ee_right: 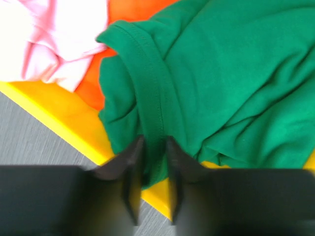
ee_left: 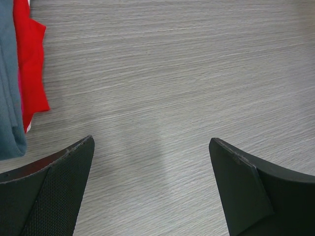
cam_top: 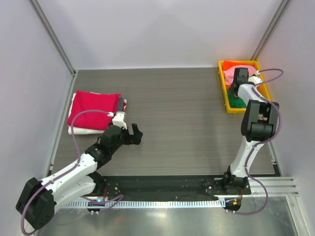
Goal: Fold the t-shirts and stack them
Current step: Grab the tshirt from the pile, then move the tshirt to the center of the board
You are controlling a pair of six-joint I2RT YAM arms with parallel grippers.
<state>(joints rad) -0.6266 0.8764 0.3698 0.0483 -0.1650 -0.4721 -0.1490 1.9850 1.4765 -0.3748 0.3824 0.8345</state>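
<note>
A bright green t-shirt (ee_right: 236, 88) lies crumpled in the yellow tray (ee_right: 54, 113), next to a pink shirt (ee_right: 54, 44) and an orange one (ee_right: 93, 83). My right gripper (ee_right: 153, 142) is shut on a ribbed edge of the green shirt, low over the tray's rim. In the top view it (cam_top: 240, 83) is inside the tray (cam_top: 224, 93) at the far right. A stack of folded shirts with a crimson one (cam_top: 93, 105) on top lies at the left. My left gripper (cam_top: 137, 135) is open and empty over bare table, right of the stack.
In the left wrist view the edges of a grey shirt (ee_left: 10, 88) and a red shirt (ee_left: 32, 64) of the stack show at the left of the open gripper (ee_left: 151, 142). Grey walls close in the table on three sides.
</note>
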